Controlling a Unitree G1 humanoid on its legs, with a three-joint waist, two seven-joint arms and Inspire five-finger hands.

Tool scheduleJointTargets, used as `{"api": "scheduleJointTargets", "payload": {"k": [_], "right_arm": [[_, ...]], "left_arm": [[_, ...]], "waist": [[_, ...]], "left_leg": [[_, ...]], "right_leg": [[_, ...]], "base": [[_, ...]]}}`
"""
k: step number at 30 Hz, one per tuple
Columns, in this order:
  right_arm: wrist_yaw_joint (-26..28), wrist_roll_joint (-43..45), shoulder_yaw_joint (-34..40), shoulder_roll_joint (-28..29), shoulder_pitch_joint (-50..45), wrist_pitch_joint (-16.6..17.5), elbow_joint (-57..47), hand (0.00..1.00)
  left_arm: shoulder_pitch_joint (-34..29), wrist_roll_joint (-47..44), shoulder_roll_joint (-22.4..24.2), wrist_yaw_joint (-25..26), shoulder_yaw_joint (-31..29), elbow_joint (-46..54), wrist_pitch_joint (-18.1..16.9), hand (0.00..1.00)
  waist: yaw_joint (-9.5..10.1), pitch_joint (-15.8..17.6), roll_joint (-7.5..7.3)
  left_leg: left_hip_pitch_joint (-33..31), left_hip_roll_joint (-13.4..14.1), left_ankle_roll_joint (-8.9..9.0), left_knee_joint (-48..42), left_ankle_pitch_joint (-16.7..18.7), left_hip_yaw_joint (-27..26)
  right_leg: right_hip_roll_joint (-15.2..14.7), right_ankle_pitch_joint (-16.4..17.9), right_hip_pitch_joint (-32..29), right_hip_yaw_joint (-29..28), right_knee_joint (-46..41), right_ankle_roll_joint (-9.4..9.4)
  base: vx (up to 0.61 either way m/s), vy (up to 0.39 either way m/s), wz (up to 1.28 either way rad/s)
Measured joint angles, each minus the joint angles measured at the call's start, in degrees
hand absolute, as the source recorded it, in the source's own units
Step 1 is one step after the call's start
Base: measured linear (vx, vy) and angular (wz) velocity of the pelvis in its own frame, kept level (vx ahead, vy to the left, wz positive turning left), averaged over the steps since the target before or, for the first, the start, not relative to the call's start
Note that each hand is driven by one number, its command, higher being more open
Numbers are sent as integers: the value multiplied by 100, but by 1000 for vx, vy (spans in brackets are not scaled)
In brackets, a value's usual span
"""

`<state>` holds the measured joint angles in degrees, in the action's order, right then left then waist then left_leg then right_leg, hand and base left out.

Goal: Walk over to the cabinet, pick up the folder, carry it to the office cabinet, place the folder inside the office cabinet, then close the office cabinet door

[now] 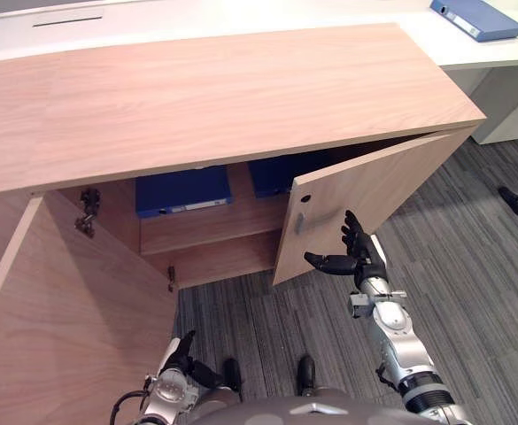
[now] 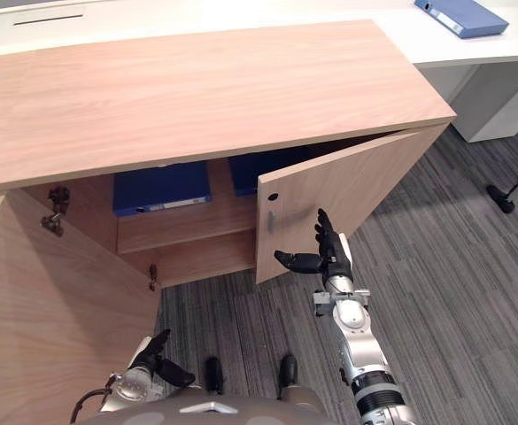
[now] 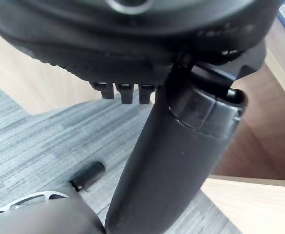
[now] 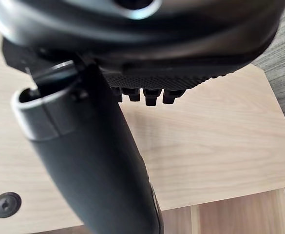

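Observation:
The wooden office cabinet (image 1: 214, 97) stands low in front of me with both doors swung out. On its inner shelf lie two blue folders, one (image 1: 183, 190) left of the middle and another (image 1: 276, 173) partly hidden behind the right door (image 1: 382, 186). My right hand (image 1: 360, 252) is open, fingers straight up and thumb pointing left, just in front of that door's outer face (image 4: 215, 141), to the right of its small handle (image 1: 299, 221). Whether it touches the door I cannot tell. My left hand (image 1: 181, 352) hangs low beside the left door (image 1: 55, 319), open and holding nothing.
A white desk (image 1: 241, 22) runs behind the cabinet, with a further blue folder (image 1: 477, 18) on its far right end. Grey striped carpet (image 1: 471, 266) covers the floor. A dark chair foot (image 1: 511, 199) shows at the right edge.

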<state>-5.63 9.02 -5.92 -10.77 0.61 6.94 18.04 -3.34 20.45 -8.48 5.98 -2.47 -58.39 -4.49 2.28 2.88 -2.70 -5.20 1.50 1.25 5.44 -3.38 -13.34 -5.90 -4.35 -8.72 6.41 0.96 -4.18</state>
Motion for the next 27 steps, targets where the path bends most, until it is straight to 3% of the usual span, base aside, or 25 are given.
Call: {"api": "scheduleJointTargets", "payload": {"k": [7, 15, 19, 27], "right_arm": [[5, -79, 115, 121, 17, 2, 517, 100], [23, -893, 251, 428, -197, -16, 1780, 100], [35, -898, 269, 485, -399, -26, 2519, 100], [1, -788, 1056, 681, -498, -175, 3797, 100]], "left_arm": [[-22, -162, 31, 25, -118, 0, 10, 100], [29, -243, 107, 48, -96, 20, 25, 100], [44, -247, 179, 52, -1, 48, 25, 100], [52, -420, 212, 48, 84, 28, 26, 100]], "waist": [[9, 1, 4], [0, 2, 4], [-34, 6, 11], [-124, 100, 46]], "left_leg": [[33, 14, 22, 3, -12, 185], [94, 9, 48, 2, 6, 178], [225, 23, 74, 4, 29, 113], [234, 52, 83, 5, 52, -119]], "right_leg": [[6, 87, 153, 215, 26, 9], [11, 96, 250, 237, 76, 10], [26, 99, 349, 172, 84, 13], [37, 133, 195, -78, -67, -48]], "base": [[-3, -18, 16], [5, -3, 1], [-40, -5, -9], [-45, -4, -16]]}}
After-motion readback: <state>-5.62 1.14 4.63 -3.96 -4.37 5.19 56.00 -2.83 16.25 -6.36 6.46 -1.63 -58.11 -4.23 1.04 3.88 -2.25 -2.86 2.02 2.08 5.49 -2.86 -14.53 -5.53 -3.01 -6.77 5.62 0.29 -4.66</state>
